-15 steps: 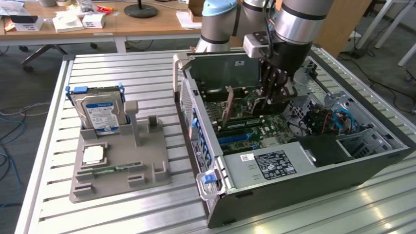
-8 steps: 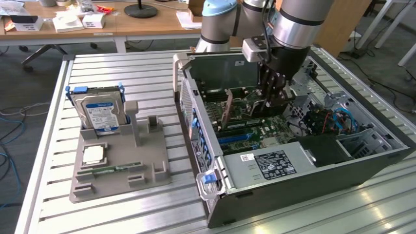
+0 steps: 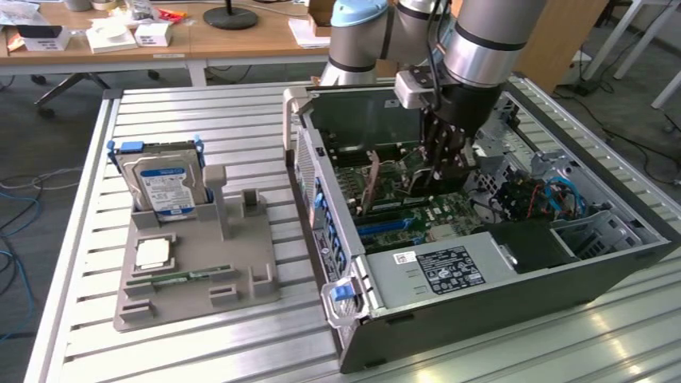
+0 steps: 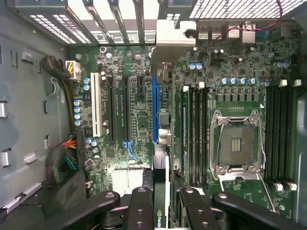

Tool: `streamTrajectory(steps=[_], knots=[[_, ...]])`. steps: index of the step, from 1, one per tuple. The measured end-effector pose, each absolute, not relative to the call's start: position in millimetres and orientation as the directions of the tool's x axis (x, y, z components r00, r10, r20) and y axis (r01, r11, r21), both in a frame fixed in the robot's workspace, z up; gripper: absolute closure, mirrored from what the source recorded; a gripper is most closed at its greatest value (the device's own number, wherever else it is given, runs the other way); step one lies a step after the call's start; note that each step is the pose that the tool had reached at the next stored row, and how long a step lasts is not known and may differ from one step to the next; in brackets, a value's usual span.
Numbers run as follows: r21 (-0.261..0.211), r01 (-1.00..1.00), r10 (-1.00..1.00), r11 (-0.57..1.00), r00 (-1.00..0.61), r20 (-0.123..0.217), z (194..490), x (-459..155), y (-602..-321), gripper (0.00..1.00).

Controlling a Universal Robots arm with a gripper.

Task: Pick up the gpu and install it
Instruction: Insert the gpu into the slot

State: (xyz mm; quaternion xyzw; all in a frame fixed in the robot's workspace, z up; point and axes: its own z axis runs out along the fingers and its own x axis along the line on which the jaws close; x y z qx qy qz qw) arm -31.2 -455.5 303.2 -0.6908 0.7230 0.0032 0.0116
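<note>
Blue plastic marks the expansion slot on the motherboard of the open computer case, which lies on its side on the bench at the centre right of the exterior view; we take this slot as the likely seat for the gpu. The tool is lowered inside the case; its jaws stand part-way closed and clamp the gpu edge-on, with one of the fingers on each face. In the wrist view the card's edge runs in line with the blue slot and points toward the rear slot covers; whether the contact edge has entered the slot we cannot tell.

We judge the pick-up complete and the installation in hand; the card is at the slot but not confirmed seated. Seating calls for the card kept parallel to the slot, its end matched to the rear opening, and a straight press without side load; a tilt could bind the connector.

At the exterior view's left, the hard drive and the memory stick rest in the grey fixture, well apart from the case.
</note>
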Motion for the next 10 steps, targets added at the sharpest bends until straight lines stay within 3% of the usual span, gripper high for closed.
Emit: streamTrajectory(steps=[10], knots=[[-0.011,-0.999,-0.999,0.046,-0.045,-0.021,293.6,-31.2,-455.5,0.74]])
